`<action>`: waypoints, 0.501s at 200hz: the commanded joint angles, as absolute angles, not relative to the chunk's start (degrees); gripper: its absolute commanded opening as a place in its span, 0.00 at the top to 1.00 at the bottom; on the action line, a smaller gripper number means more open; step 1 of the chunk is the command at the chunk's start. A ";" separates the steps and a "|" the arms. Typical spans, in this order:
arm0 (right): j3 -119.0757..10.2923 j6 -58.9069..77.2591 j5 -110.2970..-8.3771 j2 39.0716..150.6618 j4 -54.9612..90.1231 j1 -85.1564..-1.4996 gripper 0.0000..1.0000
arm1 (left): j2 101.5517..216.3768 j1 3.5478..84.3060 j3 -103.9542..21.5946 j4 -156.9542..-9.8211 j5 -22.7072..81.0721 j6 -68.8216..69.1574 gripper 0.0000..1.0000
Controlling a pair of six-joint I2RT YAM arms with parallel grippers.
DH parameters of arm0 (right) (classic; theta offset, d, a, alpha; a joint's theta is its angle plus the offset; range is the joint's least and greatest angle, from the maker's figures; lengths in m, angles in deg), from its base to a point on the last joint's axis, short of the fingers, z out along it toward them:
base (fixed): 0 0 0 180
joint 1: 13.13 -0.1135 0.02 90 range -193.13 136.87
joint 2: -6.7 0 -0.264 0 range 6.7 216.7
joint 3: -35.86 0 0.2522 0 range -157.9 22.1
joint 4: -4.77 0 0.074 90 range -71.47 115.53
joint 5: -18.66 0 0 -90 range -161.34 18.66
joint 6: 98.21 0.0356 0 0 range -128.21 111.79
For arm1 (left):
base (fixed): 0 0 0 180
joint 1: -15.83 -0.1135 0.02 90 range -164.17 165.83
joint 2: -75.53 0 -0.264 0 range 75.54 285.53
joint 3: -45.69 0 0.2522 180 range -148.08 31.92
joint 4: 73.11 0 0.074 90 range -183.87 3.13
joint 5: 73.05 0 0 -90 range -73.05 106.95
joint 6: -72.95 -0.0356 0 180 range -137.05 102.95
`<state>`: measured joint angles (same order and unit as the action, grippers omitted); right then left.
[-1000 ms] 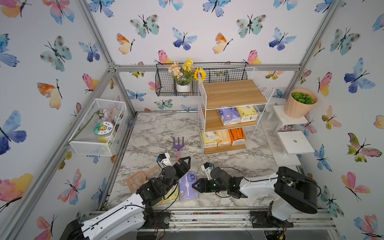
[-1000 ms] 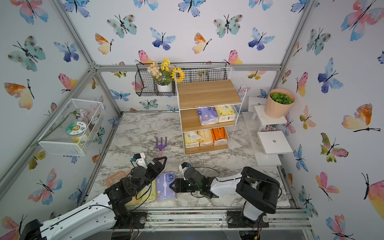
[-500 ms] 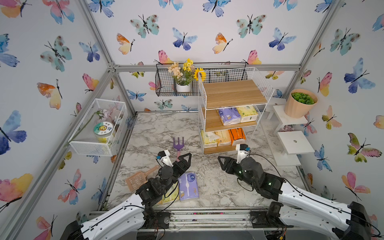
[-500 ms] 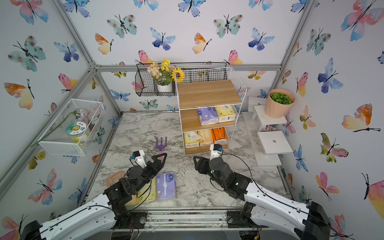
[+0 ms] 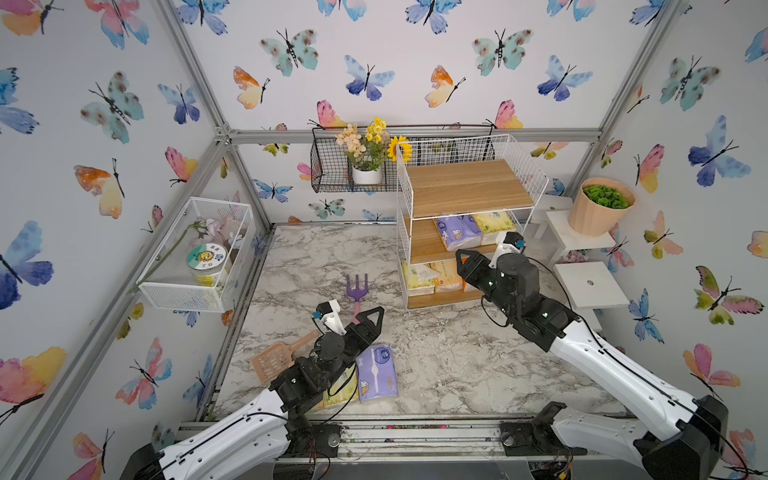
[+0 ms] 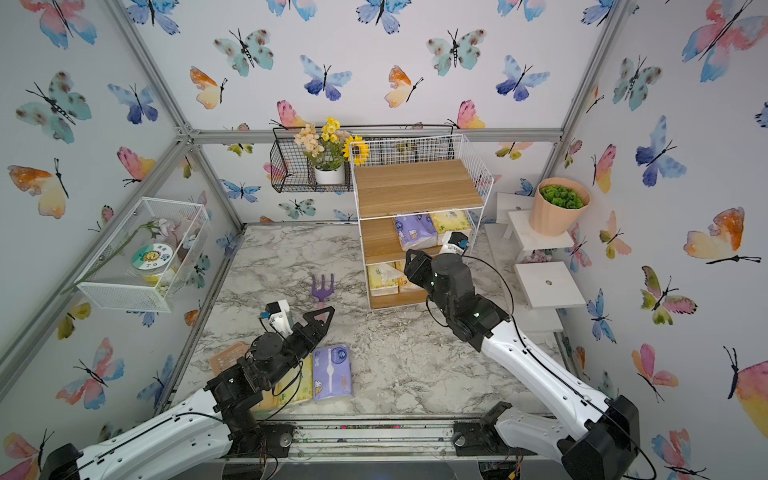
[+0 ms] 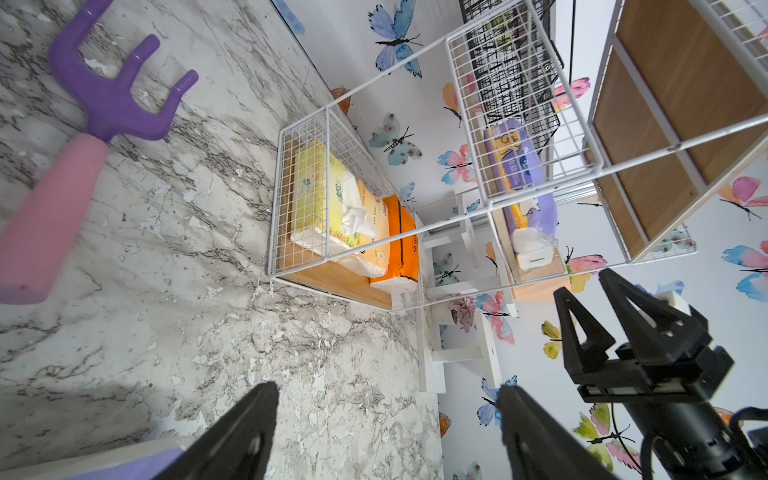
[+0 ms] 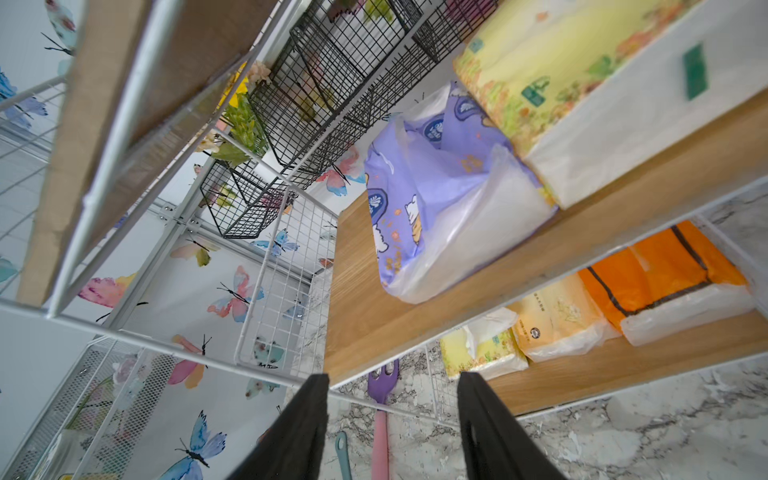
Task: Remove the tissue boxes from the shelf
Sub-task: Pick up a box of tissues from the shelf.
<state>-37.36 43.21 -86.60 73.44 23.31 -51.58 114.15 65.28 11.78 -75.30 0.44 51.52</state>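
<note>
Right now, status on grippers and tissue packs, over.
Left gripper open, empty. Right gripper open, facing middle tier of shelf, purple pack ahead. Five packs visible on shelf, two on table. Nothing in the way.

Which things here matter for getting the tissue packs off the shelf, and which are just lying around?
Job: shelf; middle board: purple pack, yellow pack; bottom board: pale yellow pack, peach pack, orange pack; already on the table: second purple pack, second yellow pack.
Lying about: purple rake, peach scoop, black flower basket, white mesh basket, plant pot.
</note>
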 commanded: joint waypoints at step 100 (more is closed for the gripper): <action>-48.55 45.84 -89.07 85.07 28.60 -46.57 0.63 | 108.16 64.91 14.59 -76.58 1.15 52.47 0.13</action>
